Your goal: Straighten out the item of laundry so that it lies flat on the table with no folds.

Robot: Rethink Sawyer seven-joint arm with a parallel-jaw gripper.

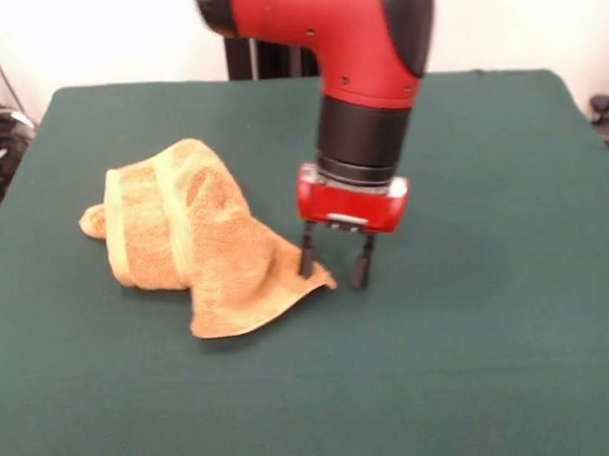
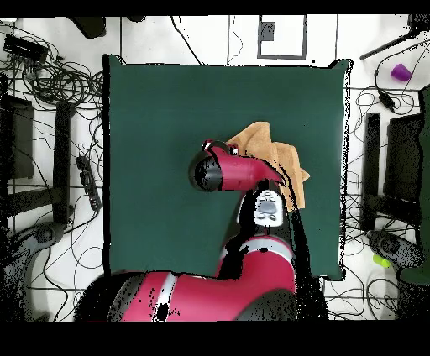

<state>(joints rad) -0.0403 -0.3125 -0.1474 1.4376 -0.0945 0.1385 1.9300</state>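
The orange-yellow towel (image 1: 200, 242) lies crumpled and folded over itself on the dark green table (image 1: 488, 332), left of centre, with a woven band showing along its left part. Its right corner points toward the gripper. My gripper (image 1: 335, 267) hangs slightly tilted at that corner, low over the table, with its jaws open. One fingertip (image 1: 307, 260) is at the towel's corner edge, the other stands over bare felt. In the overhead view the towel (image 2: 273, 147) shows partly beside the red arm (image 2: 239, 172), which hides the gripper, on the table (image 2: 159, 168).
Cables and dark equipment (image 2: 50, 151) lie on the floor around the table. A purple cup (image 2: 400, 72) sits off the table. The robot's pedestal (image 1: 269, 59) stands at the far edge.
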